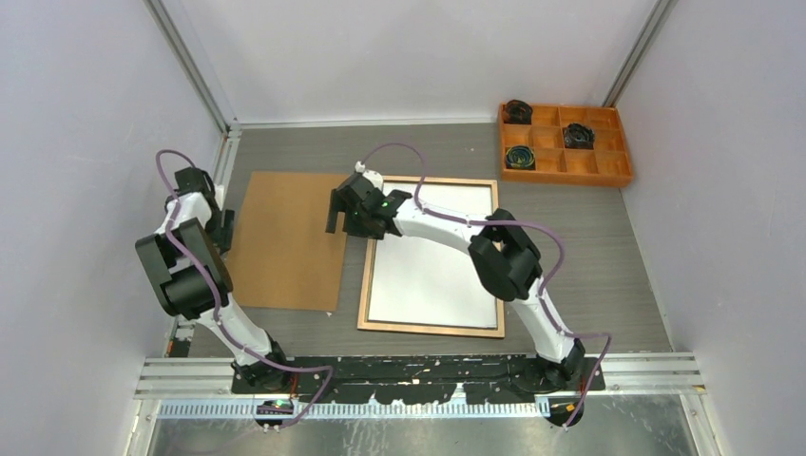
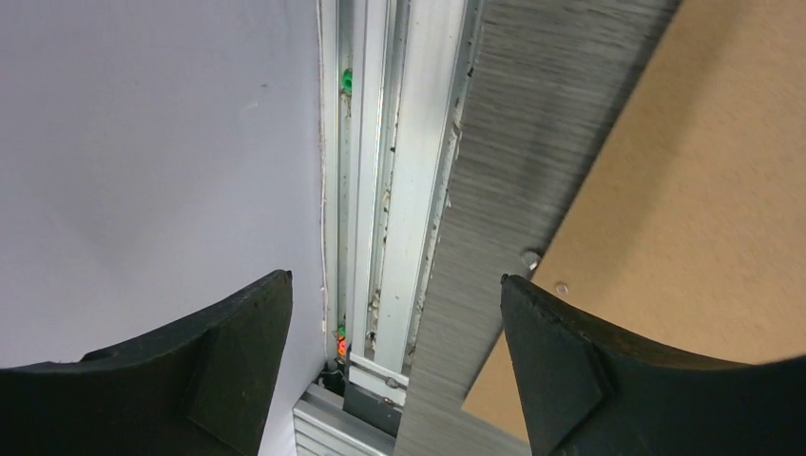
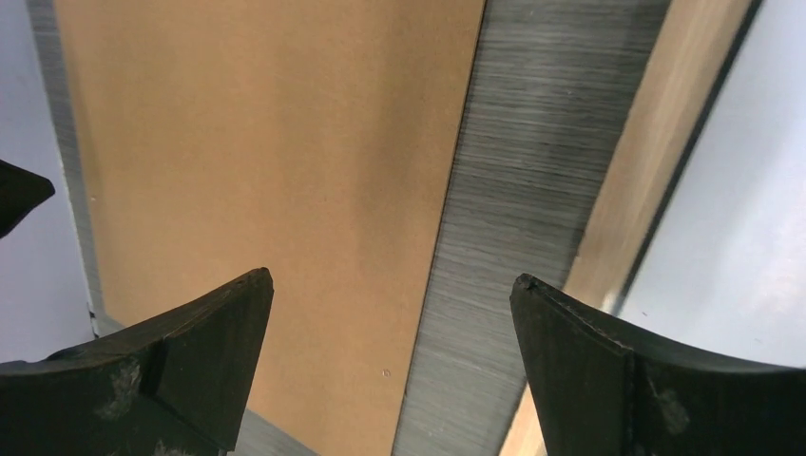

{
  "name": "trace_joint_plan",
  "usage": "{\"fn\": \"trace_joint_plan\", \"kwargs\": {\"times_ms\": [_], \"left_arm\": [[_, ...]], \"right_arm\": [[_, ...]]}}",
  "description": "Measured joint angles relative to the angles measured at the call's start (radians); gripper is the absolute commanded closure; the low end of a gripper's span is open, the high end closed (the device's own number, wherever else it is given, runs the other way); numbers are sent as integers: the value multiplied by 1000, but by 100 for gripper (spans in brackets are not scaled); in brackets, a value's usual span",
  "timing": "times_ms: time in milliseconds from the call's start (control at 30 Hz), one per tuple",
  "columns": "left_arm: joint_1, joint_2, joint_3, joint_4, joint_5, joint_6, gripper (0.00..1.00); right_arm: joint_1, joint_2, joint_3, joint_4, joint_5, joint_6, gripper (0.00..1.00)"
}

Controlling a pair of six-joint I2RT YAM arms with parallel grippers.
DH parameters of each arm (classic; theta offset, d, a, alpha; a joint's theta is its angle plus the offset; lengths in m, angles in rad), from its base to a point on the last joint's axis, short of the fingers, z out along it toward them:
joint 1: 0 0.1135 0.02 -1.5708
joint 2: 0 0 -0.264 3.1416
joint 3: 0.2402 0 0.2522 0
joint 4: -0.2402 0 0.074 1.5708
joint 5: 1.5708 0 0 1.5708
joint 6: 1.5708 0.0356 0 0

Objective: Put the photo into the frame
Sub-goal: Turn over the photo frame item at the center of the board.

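Grey wood-grain counter (image 1: 589, 275) inside a white-walled cell. I note a large thin rectangular picture frame (image 1: 366, 285) lying flat at the centre with its light wood-coloured back rim up. Seated inside that rim is a large rectangular paper sheet (image 1: 432, 275) showing only a plain white face. I judge this to be the photo lying print-side down, though no printed side is visible. A plain brown rectangular hardboard panel (image 1: 285, 237) lies flat just left of the frame, apart from it across a narrow strip of counter. Both long axes run roughly from near to far. The right tool (image 1: 338, 214) hangs over that strip by the frame's far left corner, fingers apart and holding nothing; the panel lies to its left and the frame rim to its right. The left tool (image 1: 221, 228), also spread and empty, sits at the panel's left edge beside the wall rail. In my judgement the photo is already in place and the panel is the next item; the left arm is nearer its outer edge and the right arm its inner edge.
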Motion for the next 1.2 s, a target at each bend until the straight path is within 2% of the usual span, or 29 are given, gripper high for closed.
{"fn": "trace_joint_plan", "kwargs": {"times_ms": [300, 833, 1200], "left_arm": [[0, 97, -6, 82, -26, -29, 18], [2, 86, -17, 89, 65, -8, 18], [-2, 51, -62, 107, 126, 43, 19]], "right_arm": [[8, 117, 76, 4, -8, 57, 0], [7, 146, 86, 34, -10, 171, 0], [-1, 160, 86, 89, -72, 251, 0]]}}
